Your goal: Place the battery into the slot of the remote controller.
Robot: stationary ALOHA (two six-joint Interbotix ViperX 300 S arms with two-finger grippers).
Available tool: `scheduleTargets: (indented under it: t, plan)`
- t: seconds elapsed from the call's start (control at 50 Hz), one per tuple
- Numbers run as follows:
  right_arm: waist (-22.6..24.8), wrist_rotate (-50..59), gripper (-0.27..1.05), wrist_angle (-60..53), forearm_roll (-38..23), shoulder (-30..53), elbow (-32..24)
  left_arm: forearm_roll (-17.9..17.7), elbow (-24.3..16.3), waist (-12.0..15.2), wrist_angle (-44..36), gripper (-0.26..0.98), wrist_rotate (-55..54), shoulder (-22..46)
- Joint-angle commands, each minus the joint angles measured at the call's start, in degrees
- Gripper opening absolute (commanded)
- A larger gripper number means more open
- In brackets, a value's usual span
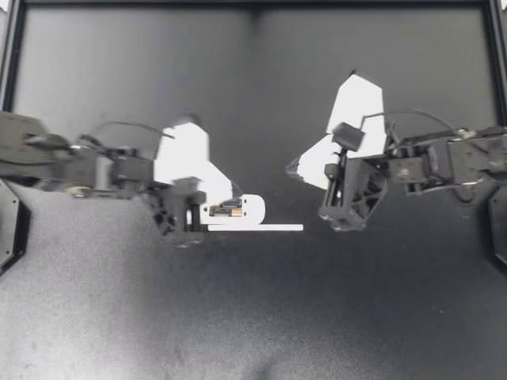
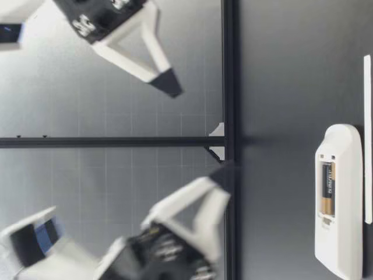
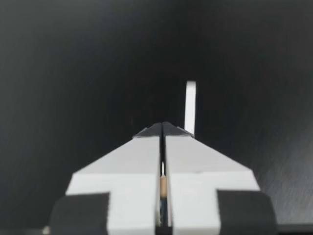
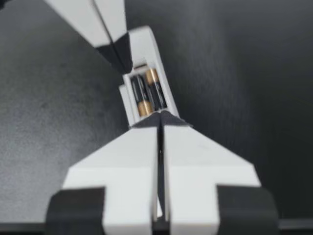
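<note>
The white remote controller (image 1: 252, 210) lies back-up on the dark table with its battery slot uncovered. Batteries (image 1: 224, 210) sit inside the slot; the right wrist view shows two of them (image 4: 149, 93) side by side. My left gripper (image 1: 234, 192) hovers just above the remote's slot end, shut and holding nothing. My right gripper (image 1: 290, 169) hangs to the right of the remote, raised off the table, also shut and holding nothing. In the low view the remote (image 2: 338, 198) rests flat, a battery (image 2: 327, 186) showing, with both grippers well above it.
A thin white strip lies on the table right beside the remote's near side; it also shows ahead of my left gripper (image 3: 190, 105). A black frame (image 1: 253, 6) borders the table.
</note>
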Motion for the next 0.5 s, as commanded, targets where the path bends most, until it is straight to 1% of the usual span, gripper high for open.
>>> scheduleTargets:
  t: [0.0, 0.2, 0.48]
  plan:
    - [-0.09, -0.09, -0.16, -1.14, -2.9, -2.64, -0.53, -0.09, 1.05, -0.18, -4.31, -0.24, 0.09, -4.48]
    - [-0.09, -0.09, -0.16, -2.11, -5.1, -4.75, 0.26, -0.18, 4.22, -0.18, -11.07, -0.24, -0.62, -9.76]
    - [-0.09, -0.09, -0.16, -7.21, -5.62, -4.92, 1.85, -0.18, 7.29, -0.26, -15.82, -0.24, -4.57, -10.9]
